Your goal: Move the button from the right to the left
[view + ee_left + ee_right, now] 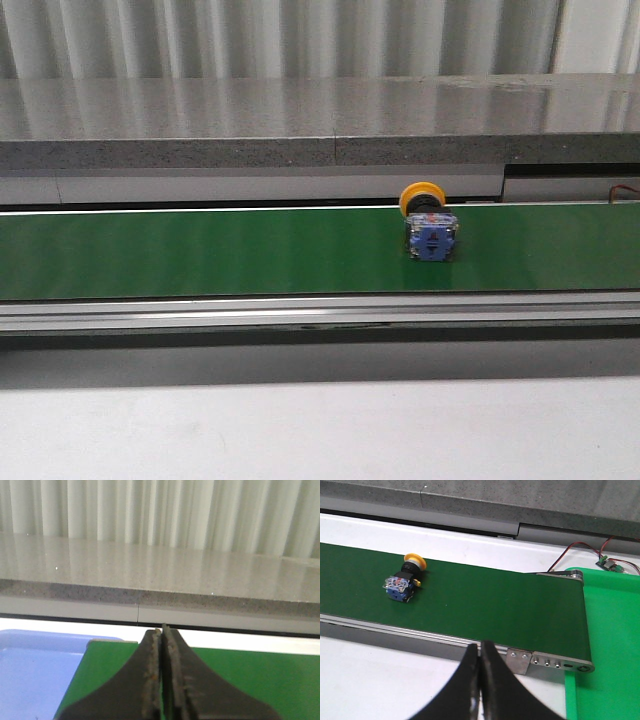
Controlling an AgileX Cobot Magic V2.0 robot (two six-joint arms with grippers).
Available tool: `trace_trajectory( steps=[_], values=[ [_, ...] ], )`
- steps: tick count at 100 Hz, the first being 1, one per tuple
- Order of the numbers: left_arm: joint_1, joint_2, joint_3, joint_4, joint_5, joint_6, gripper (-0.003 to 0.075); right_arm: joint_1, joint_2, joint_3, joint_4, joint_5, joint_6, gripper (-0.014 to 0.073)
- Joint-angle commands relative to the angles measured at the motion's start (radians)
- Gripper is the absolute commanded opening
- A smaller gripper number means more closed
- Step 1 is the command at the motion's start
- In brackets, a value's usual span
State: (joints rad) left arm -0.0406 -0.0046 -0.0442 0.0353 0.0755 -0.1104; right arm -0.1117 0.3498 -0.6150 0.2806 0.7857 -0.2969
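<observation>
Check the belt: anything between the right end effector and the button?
Nothing visible. The button lies on its side, alone on the green belt. The right end effector is shut, off the belt's near edge. Only bare belt and its metal side rail lie between them.

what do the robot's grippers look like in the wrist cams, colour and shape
Only the fingers show. Both the left gripper and the right gripper have matte black fingers, broad at the base and tapering to narrow tips. The left one's inner edges look worn and brownish. No cables, markings or arm links are visible.

Front camera level, wrists overlooking belt (200,250)
</observation>
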Motion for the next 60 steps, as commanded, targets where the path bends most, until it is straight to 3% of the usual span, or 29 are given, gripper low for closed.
trace_trajectory(
  steps=[1,11,38,60],
  values=[
    [0.001,0.015,-0.098,-0.017,-0.076,0.001,-0.002,-0.004,0.008,-0.021,0.005,-0.076,-0.011,-0.0067],
    [0.001,0.082,-0.199,-0.022,-0.002,0.001,-0.002,-0.004,0.008,-0.021,0.005,-0.076,-0.011,-0.0067],
    [0.001,0.367,-0.525,-0.013,0.373,0.001,-0.002,-0.004,0.008,-0.021,0.005,-0.076,-0.011,-0.0067],
    [0.001,0.571,-0.7,-0.013,0.626,0.001,-0.002,-0.004,0.008,-0.021,0.005,-0.076,-0.011,-0.0067]
  ],
)
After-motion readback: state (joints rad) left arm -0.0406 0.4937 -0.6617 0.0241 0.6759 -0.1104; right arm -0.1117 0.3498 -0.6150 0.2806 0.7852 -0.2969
